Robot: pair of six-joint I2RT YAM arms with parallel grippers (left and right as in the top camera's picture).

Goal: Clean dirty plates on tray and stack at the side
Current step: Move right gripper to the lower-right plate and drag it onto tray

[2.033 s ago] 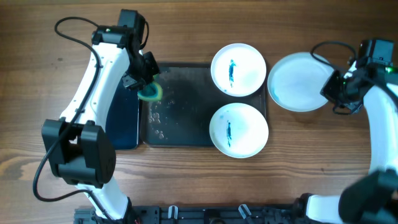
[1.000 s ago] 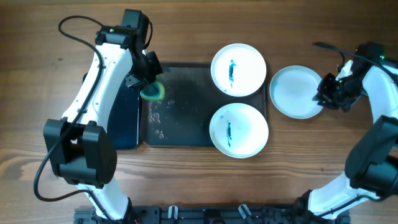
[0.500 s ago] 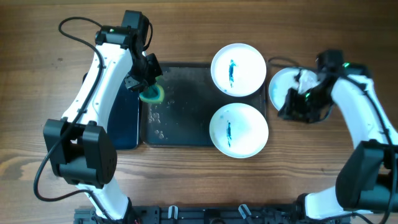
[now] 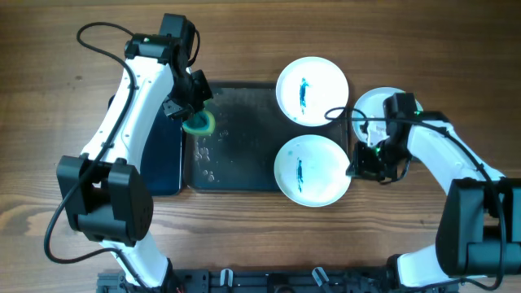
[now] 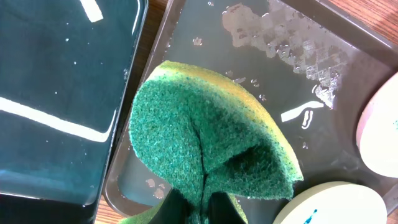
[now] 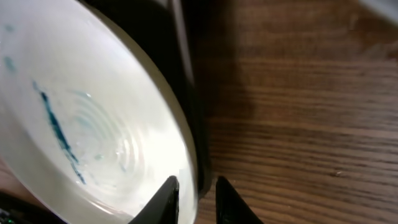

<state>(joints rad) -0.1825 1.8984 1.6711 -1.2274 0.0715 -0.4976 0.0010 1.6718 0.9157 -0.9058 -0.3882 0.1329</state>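
Note:
Two white plates with blue-green streaks lie on the right end of the dark tray [image 4: 244, 163]: a far plate [image 4: 312, 90] and a near plate [image 4: 313, 170]. A third, unmarked plate [image 4: 379, 106] rests on the wood to the tray's right, partly under my right arm. My right gripper [image 4: 356, 167] stands at the near plate's right rim. In the right wrist view its jaws [image 6: 194, 193] are narrowly open astride that plate's [image 6: 93, 137] rim and the tray's rim [image 6: 194, 130]. My left gripper [image 5: 202, 200] is shut on a folded green-and-yellow sponge [image 5: 205, 137] above the tray's wet left end.
A smaller glossy black tray [image 4: 167, 155] lies against the big tray's left side. Water drops and foam [image 5: 292, 43] sit on the big tray's floor. Bare wood surrounds the trays.
My right arm left the unmarked plate lying on the wood and swung left and nearer, down to the near plate's right rim. The left arm and sponge have not moved.

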